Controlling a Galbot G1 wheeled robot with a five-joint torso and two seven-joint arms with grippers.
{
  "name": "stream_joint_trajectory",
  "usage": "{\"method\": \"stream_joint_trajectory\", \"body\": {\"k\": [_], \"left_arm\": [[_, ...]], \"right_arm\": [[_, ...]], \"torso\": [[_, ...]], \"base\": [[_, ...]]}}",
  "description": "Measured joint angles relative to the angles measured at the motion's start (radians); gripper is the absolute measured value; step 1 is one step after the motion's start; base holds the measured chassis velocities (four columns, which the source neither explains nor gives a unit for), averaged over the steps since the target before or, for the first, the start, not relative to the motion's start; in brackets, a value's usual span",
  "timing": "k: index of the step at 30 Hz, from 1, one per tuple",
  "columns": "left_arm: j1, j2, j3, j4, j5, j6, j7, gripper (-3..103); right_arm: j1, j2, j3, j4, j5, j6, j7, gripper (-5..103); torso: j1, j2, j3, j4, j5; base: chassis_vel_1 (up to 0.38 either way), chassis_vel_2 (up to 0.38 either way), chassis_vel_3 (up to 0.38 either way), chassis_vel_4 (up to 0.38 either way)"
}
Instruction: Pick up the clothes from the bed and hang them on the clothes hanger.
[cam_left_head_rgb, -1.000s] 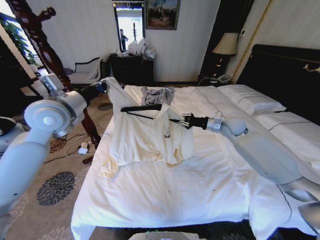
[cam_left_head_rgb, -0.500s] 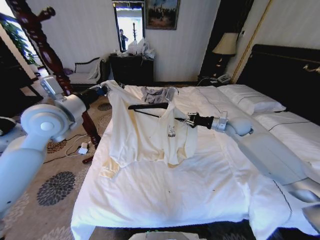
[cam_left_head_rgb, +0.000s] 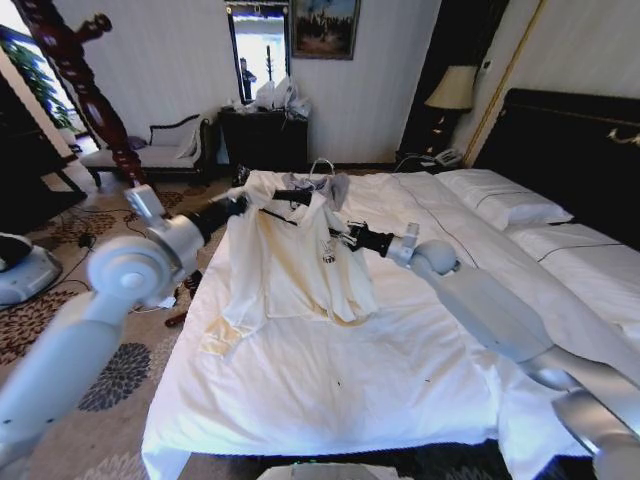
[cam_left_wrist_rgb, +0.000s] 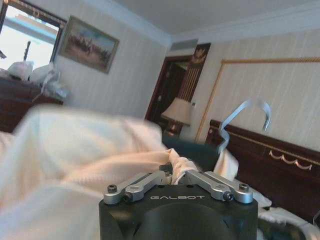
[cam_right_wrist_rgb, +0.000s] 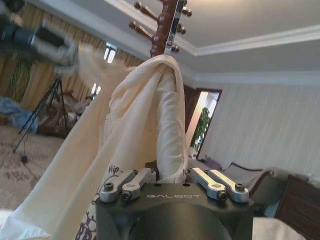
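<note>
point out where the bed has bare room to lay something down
Bare white sheet on the large white bed runs from the cream long-sleeved shirt's hem to the near edge. Crowded at the far end: both claws hold the shirt there by the black hanger.

The head camera looked down over the bed (cam_left_head_rgb: 400, 380); both wrist cameras sat just behind their claws, sharing the clothes (cam_left_head_rgb: 290, 265).

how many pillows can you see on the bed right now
2: one white pillow at the head of the bed near the lamp, and a second pillow beside it, nearer the camera. More may be hidden beyond the frame edge.
</note>
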Motion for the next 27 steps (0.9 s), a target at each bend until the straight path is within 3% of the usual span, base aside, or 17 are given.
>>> {"method": "stream_joint_trajectory", "body": {"k": [8,18,27], "left_arm": [[0.000,-0.062,0.065,0.008,0.035,-0.018,-0.001,0],[-0.091,-0.155,0.127,0.067,0.044,-0.065,0.014,0],[-0.083,-0.133,0.129,0.040,0.062,-0.052,0.005,0]], "right_arm": [[0.047,0.016,-0.022,-0.012,0.038,0.004,0.023,19],[0.079,0.038,-0.050,-0.025,0.035,0.004,0.040,19],[0.115,0.043,-0.044,-0.068,0.030,0.014,0.031,19]], "torso": [[0.000,0.000,0.000,-0.0001,0.0001],[0.000,0.000,0.000,-0.0001,0.0003],[0.000,0.000,0.000,0.0001,0.0000]], "base": [[0.000,0.000,0.000,0.000],[0.000,0.000,0.000,0.000],[0.000,0.000,0.000,0.000]]}}
